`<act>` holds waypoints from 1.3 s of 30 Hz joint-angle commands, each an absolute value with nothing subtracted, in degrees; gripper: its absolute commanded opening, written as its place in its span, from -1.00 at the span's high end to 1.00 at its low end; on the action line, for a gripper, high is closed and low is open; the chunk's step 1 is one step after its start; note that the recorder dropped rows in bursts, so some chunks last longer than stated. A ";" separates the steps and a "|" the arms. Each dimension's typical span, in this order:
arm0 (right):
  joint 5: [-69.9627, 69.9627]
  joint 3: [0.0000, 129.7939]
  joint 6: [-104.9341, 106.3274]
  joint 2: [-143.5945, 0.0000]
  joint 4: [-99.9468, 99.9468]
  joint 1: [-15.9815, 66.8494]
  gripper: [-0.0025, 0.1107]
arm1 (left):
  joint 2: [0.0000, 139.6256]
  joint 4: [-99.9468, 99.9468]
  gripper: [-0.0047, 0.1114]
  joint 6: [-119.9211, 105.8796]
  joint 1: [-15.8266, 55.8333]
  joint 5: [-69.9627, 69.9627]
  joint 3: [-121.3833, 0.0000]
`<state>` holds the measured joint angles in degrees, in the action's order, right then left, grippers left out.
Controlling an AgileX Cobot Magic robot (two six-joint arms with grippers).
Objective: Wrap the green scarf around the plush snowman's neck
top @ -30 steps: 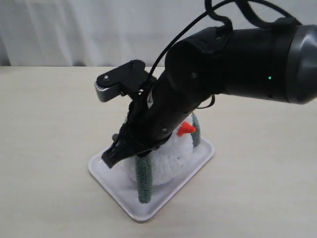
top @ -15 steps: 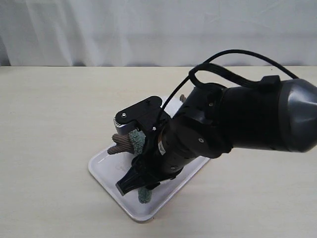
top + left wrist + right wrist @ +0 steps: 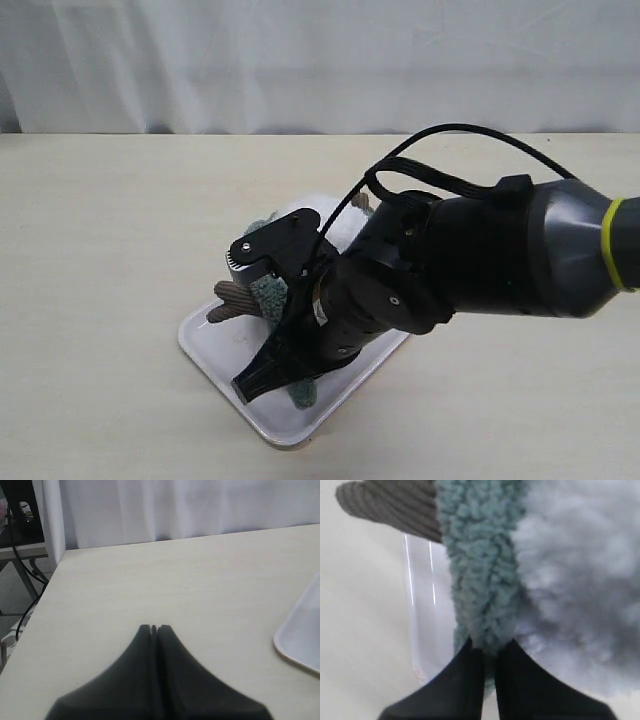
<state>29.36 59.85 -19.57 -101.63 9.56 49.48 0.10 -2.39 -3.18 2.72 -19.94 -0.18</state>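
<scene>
My right pincer (image 3: pixel 487 647) grasps the green scarf (image 3: pixel 480 570) at the left of the plush snowman (image 3: pixel 580 580) on the tray (image 3: pixel 215 340). I judge the wrap partway, with the neck hidden. My left pincer (image 3: pixel 154 628) hangs clenched, empty.

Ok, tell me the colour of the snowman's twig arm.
The twig arm is ribbed brown; right wrist view.
</scene>
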 commanded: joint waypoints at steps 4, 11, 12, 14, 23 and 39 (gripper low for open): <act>45.07 63.43 -17.15 -101.64 14.60 49.50 0.88 | 0.00 -2.34 0.92 -3.12 2.66 -19.02 0.00; 48.18 63.43 -17.15 -98.60 17.43 49.50 0.88 | 0.00 -2.34 0.92 -3.12 2.66 -19.02 0.00; 48.34 63.43 -17.15 -98.49 17.43 49.50 0.88 | 0.00 -2.34 0.92 -3.12 2.66 -19.02 0.00; 48.76 63.43 -17.15 -98.49 17.43 49.50 0.88 | 0.00 -2.34 0.92 -3.12 2.66 -19.02 0.00; 49.37 61.27 -17.15 -98.62 18.56 49.50 0.88 | 0.00 -2.34 0.92 -3.12 2.66 -19.02 0.00; 46.31 60.62 -17.15 -98.52 20.21 49.50 0.36 | 0.00 -2.34 0.92 -3.12 2.66 -19.02 0.00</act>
<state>46.80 60.73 -17.43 -99.04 19.65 49.48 0.10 -2.39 -3.18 2.72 -19.94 -0.18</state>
